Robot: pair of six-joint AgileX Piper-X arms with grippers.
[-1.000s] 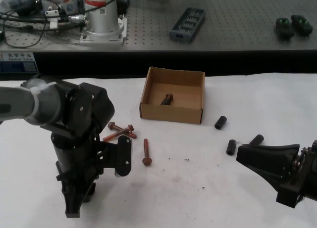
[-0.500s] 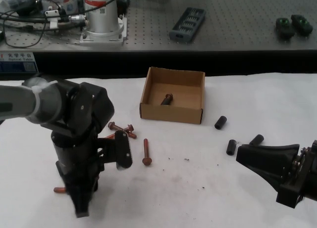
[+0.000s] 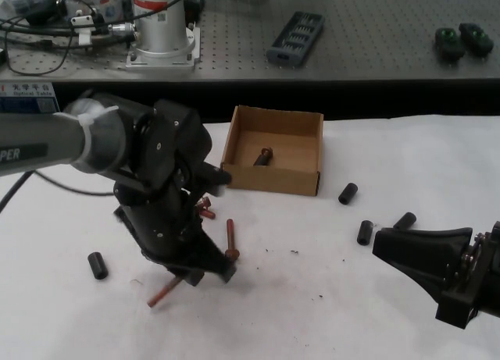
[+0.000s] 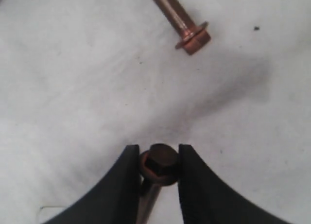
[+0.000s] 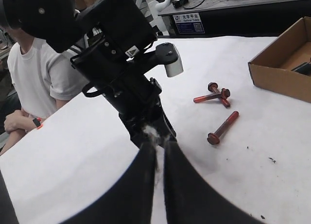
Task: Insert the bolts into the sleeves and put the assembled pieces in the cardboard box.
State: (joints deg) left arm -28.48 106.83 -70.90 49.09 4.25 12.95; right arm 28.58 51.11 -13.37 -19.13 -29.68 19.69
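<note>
My left gripper [image 3: 190, 276] [image 4: 159, 161] hangs low over the white cloth, shut on the head of a copper bolt [image 3: 162, 295] [image 4: 159, 164] whose shank slants down to the left. A loose bolt [image 3: 230, 239] [image 4: 181, 17] lies just beyond it, and two crossed bolts [image 3: 205, 207] [image 5: 214, 95] lie behind the arm. Black sleeves lie at the left [image 3: 97, 265] and at the right [image 3: 348, 193], [image 3: 364, 232], [image 3: 405, 220]. The cardboard box [image 3: 269, 178] [image 5: 279, 78] holds one assembled piece [image 3: 264, 155]. My right gripper [image 3: 381, 247] [image 5: 159, 153] is shut and empty at the right, near the sleeves.
Beyond the cloth's far edge is a perforated metal bench with a metal post [image 3: 160, 24], a black rack [image 3: 297, 36] and cables. A seated person [image 5: 34, 73] shows behind the left arm [image 5: 116, 59] in the right wrist view.
My left arm has swung right toward the middle of the cloth with a bolt in its gripper, uncovering a black sleeve at the left. The right arm has not moved.
</note>
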